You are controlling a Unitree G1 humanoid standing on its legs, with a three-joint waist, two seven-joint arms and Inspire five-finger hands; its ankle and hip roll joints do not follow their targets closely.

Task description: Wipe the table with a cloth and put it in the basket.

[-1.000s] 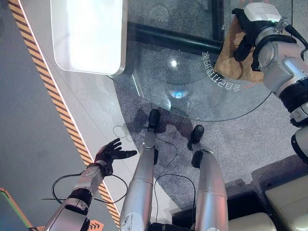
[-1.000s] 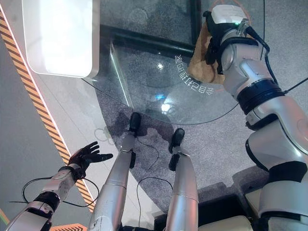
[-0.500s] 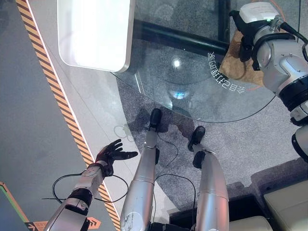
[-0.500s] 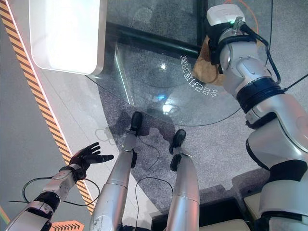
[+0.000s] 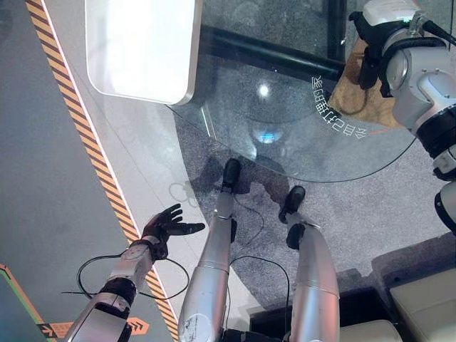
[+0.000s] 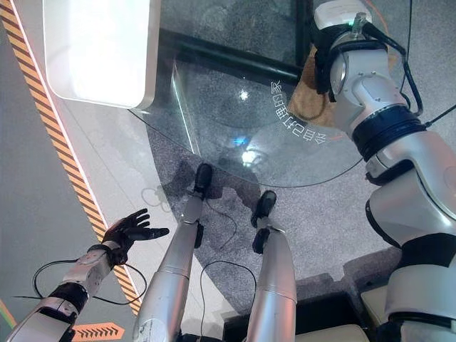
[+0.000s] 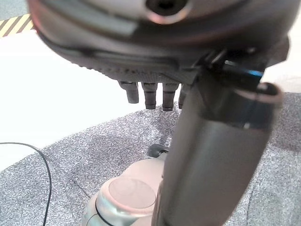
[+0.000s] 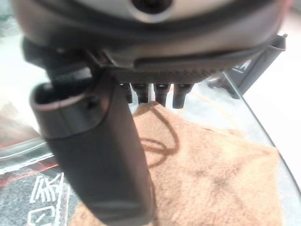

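Observation:
A tan cloth (image 5: 354, 96) lies flat on the round glass table (image 5: 271, 107), near its far right rim. My right hand (image 5: 368, 44) rests on top of the cloth, open. In the right wrist view its fingers (image 8: 155, 94) lie straight on the cloth (image 8: 211, 174), with the thumb standing out alongside. My left hand (image 5: 165, 224) hangs low beside the table at the lower left, open and holding nothing.
A white rounded slab (image 5: 142, 46) overlaps the glass table's far left edge. A yellow-and-black striped line (image 5: 85, 149) runs along the floor on the left. A beige cushioned seat (image 5: 427, 299) sits at the lower right.
The view has shifted a little. My right hand stays on the cloth and has moved only slightly over the glass. The left hand has not moved.

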